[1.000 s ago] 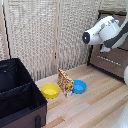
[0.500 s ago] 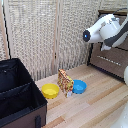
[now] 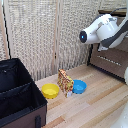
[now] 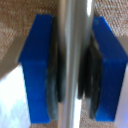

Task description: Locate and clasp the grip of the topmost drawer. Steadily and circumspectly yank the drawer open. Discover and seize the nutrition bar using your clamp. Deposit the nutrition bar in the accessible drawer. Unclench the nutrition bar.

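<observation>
The white robot arm [image 3: 105, 30] reaches toward the dark brown dresser [image 3: 112, 57] at the exterior view's right. A black bin [image 3: 19, 97] sits at that view's left on the wooden table [image 3: 95, 107]. In the wrist view the pincer [image 4: 70, 67] is clamped on a silver bar handle [image 4: 70, 30], blue pads [image 4: 37, 70] pressing either side. The nutrition bar [image 3: 65, 82] stands upright between a yellow bowl [image 3: 50, 91] and a blue bowl [image 3: 79, 86].
</observation>
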You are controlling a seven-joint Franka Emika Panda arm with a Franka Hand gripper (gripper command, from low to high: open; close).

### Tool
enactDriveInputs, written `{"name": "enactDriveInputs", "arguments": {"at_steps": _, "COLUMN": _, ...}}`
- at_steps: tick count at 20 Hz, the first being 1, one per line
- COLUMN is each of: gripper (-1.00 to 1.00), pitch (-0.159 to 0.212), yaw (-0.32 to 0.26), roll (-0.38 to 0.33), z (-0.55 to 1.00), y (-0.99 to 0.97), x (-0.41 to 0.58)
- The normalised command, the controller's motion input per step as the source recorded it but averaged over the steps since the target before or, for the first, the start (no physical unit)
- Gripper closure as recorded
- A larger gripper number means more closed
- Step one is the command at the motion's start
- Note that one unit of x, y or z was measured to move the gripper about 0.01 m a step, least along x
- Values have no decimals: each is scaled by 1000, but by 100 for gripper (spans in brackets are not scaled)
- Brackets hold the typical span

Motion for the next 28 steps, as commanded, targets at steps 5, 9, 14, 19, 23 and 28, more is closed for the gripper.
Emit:
{"name": "enactDriveInputs", "arguments": {"at_steps": 5, "gripper": 100, "pitch": 0, "yaw": -1, "roll": -21, "z": -120, "y": 1000, "x": 69}}
{"name": "enactDriveInputs", "arguments": {"at_steps": 9, "gripper": -100, "pitch": 8, "yaw": 4, "roll": -85, "z": 0, "y": 620, "x": 81}}
{"name": "enactDriveInputs", "arguments": {"at_steps": 14, "gripper": -100, "pitch": 22, "yaw": -12, "roll": 22, "z": -7, "y": 11, "x": 119}}
{"name": "enactDriveInputs", "arguments": {"at_steps": 19, "gripper": -100, "pitch": 25, "yaw": -81, "roll": 40, "z": 10, "y": -24, "x": 74}}
{"name": "enactDriveInputs", "arguments": {"at_steps": 23, "gripper": -100, "pitch": -53, "yaw": 42, "roll": 7, "z": 191, "y": 204, "x": 65}}
{"name": "enactDriveInputs", "arguments": {"at_steps": 28, "gripper": -100, "pitch": 26, "yaw": 45, "roll": 61, "z": 90, "y": 525, "x": 261}}
